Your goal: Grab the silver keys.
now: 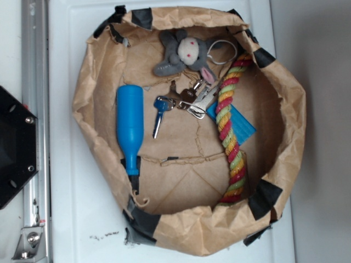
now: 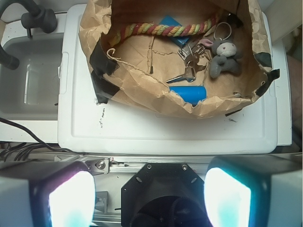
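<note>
Your target, the bunch of shiny silver metal keys on a ring (image 1: 189, 97), lies on the floor of the brown crumpled-paper basket (image 1: 88, 104), a little toward 12 o'clock of its centre in the exterior view. One silver key (image 1: 159, 112) fans out from the bunch toward 8 o'clock, flat on the paper. At 12 o'clock of the bunch and joined to it, the grey plush animal with pink ears (image 1: 185, 52) lies on its back. At 9 o'clock, near the fanned-out key but apart from it, the large blue plastic bottle (image 1: 130, 125) lies on its side, neck toward 6 o'clock. At 3 o'clock, just beside the keys, the red, yellow and green twisted rope (image 1: 229, 129) runs along the basket floor from 1 to 5 o'clock, over the flat blue card (image 1: 241, 125). The basket, patched with black tape, sits on a white plastic surface (image 1: 71, 219). In the wrist view you see the gripper (image 2: 149, 198) well apart from the basket, its two fingers (image 2: 71, 198) spread wide at the lower edge, holding nothing.
</note>
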